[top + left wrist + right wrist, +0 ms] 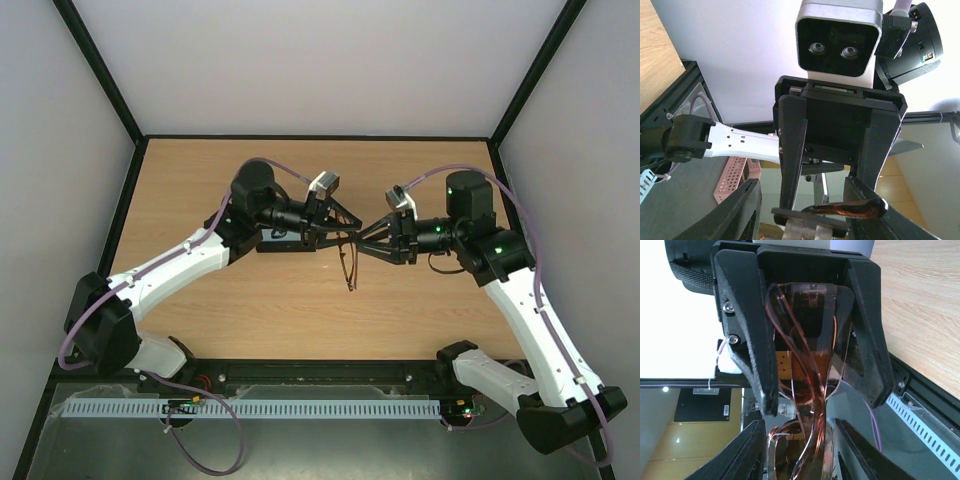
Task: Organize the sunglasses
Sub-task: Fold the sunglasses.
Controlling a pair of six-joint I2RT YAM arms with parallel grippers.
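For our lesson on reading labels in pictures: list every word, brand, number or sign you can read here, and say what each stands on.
No text can be read in any of the three views.
White sticker on the dark panel in the background, right wrist view: too small to read.

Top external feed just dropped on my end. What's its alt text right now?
The left gripper and right gripper meet mid-table, the left clamped on the sunglasses, the right still open at them, one thin temple arm trailing toward the near edge. A black case lies partly under the left wrist.
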